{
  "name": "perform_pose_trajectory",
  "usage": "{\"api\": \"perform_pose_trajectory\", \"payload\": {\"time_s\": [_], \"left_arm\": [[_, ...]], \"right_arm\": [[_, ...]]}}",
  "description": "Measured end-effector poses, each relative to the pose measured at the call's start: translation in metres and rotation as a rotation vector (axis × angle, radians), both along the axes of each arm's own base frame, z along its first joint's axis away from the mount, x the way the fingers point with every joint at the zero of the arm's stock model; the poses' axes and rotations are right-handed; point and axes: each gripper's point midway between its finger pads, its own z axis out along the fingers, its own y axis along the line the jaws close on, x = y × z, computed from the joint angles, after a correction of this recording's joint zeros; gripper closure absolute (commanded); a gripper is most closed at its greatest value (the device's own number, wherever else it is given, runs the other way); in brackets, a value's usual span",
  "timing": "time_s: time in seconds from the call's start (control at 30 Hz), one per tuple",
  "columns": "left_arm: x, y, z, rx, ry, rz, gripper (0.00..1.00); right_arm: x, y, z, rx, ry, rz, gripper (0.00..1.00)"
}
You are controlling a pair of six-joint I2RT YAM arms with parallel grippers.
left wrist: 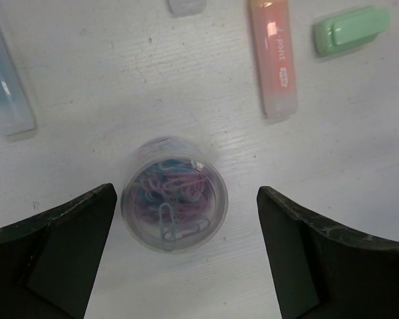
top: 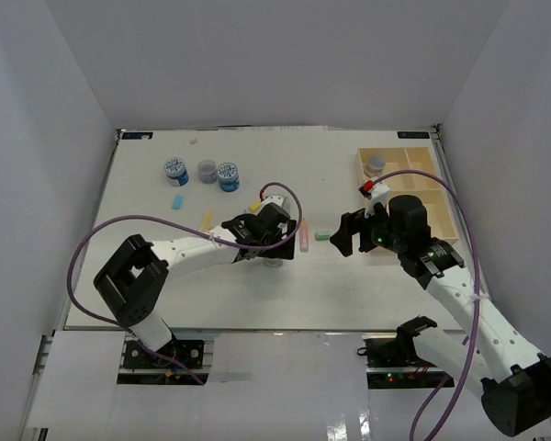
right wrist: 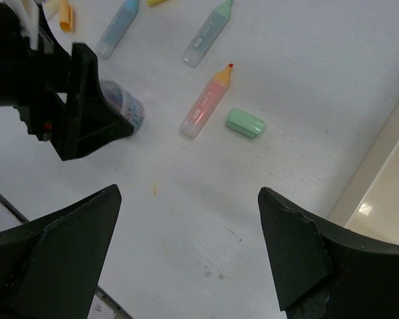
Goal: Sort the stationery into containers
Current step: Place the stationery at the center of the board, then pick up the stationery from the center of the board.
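Observation:
A clear round tub of coloured paper clips [left wrist: 174, 203] stands on the table between the open fingers of my left gripper [left wrist: 186, 193], nearer the left finger and not touching either. It also shows in the right wrist view [right wrist: 123, 106]. An orange marker [left wrist: 272, 56] and a green block [left wrist: 351, 30] lie just beyond it. My right gripper [right wrist: 189, 199] is open and empty over bare table, near the green block [right wrist: 245, 123] and left of the wooden tray [top: 399, 150]. A grey roll [top: 376, 163] sits in a small tray section.
Two blue-and-white rolls [top: 175, 171] [top: 228, 175] and a grey roll [top: 207, 170] stand at the back left. A blue block [top: 177, 201] and a yellow marker [top: 207, 220] lie near them. A blue marker [right wrist: 118, 28] and a green marker [right wrist: 208, 33] lie behind the left gripper.

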Motion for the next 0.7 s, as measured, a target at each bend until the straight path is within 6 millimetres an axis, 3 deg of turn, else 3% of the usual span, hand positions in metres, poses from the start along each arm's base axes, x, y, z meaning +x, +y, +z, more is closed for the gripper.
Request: {"api": "perform_pose_trajectory", "payload": {"time_s": [0.17,0.33,0.5,0.6,0.7], "left_arm": [[0.015,0.014,0.041,-0.092,-0.045,0.029,0.02],[0.06,0.087,0.091,-0.156,-0.14,0.214,0.02],[0.069,0.157,0.134,-0.181,-0.25,0.35,0.02],[0.066,0.197,0.139,-0.159,-0.283,0.423,0.02],[0.056,0.232,0.123,-0.125,-0.28,0.497,0.02]], "right_arm": [[-0.009,0.026,-0.021,-0.076,0.046,0.077,0.1],[-0.02,0.066,-0.03,-0.155,0.054,0.185,0.1],[-0.025,0.115,-0.044,-0.253,0.052,0.272,0.1],[-0.027,0.139,-0.057,-0.302,0.063,0.313,0.1],[-0.027,0.16,-0.07,-0.347,0.066,0.338,0.1]]}}
